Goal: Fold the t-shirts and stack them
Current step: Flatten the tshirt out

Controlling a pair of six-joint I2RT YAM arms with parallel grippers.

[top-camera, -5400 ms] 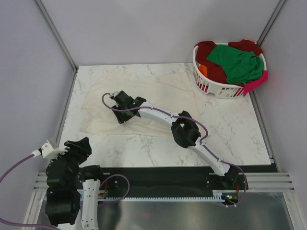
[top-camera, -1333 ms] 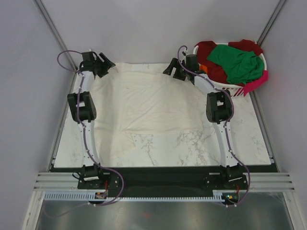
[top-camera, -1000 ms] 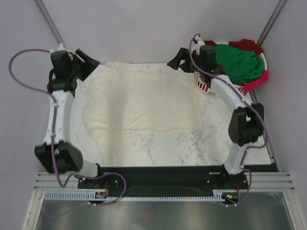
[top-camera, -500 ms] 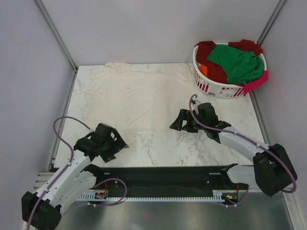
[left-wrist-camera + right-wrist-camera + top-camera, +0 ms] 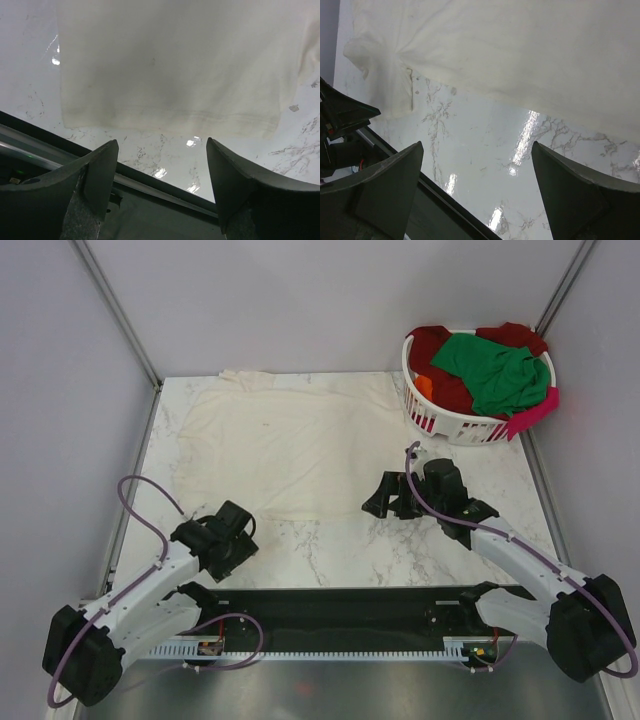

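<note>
A cream t-shirt (image 5: pixel 285 445) lies spread flat on the marble table (image 5: pixel 340 550), its hem toward me. My left gripper (image 5: pixel 238 532) hovers just off the shirt's near left corner, open and empty. In the left wrist view the left gripper (image 5: pixel 161 141) frames bare marble, with the cream t-shirt (image 5: pixel 170 65) beyond the tips. My right gripper (image 5: pixel 378 500) stands open and empty by the shirt's near right corner. The right wrist view shows that gripper (image 5: pixel 477 145) over marble and the cream t-shirt (image 5: pixel 520 45) above it. Green (image 5: pixel 490 370), dark red (image 5: pixel 430 345), orange (image 5: pixel 424 387) and pink (image 5: pixel 535 412) t-shirts fill the basket.
A white slatted laundry basket (image 5: pixel 450 425) sits at the table's back right corner. The black table edge and rail (image 5: pixel 340 610) run along the front, close under both grippers. Grey walls close off the back and both sides.
Both arms have pulled back from the shirt's far corners to the table's near side, leaving the shirt flat. In the last half second the left gripper shifted slightly left, the right slightly right.
</note>
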